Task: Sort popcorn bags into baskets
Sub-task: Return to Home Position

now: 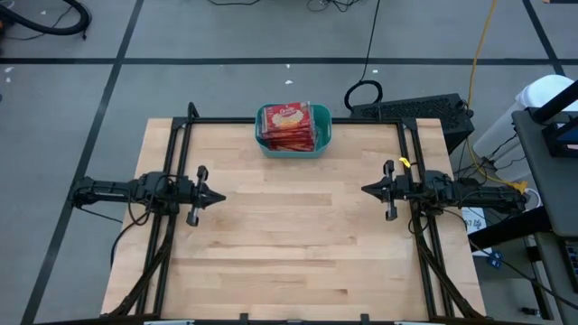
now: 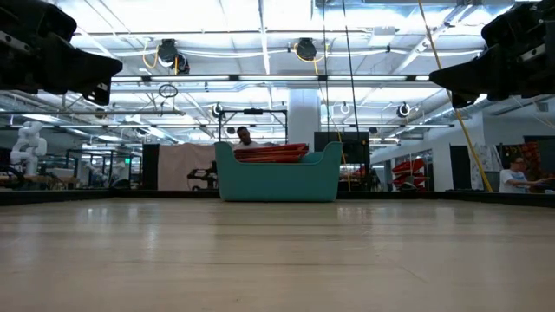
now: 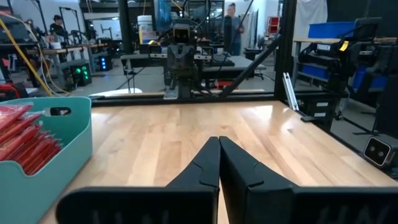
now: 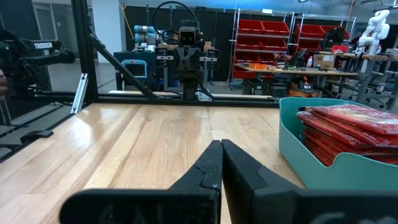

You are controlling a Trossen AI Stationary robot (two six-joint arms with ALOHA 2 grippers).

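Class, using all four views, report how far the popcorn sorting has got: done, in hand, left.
Done: the popcorn bags sit stacked in the teal basket; none shows on the table. In hand: nothing; the left gripper and right gripper are shut, empty, at opposite table sides. Left: apparently nothing to sort.

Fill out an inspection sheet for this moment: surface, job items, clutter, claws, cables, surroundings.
Surface: wooden table, holding only the basket.
Job's things: teal basket at the middle of the far edge; red popcorn bags stacked inside it; none loose on the table.
Clutter: nothing seen.
Claws: left claw and right claw both shut and empty, raised above the table at its two sides, tips facing each other.
Cables: black cable loop and yellow cable on the floor beyond the table.
Surroundings: workshop with shelves of red bins; a person far off.
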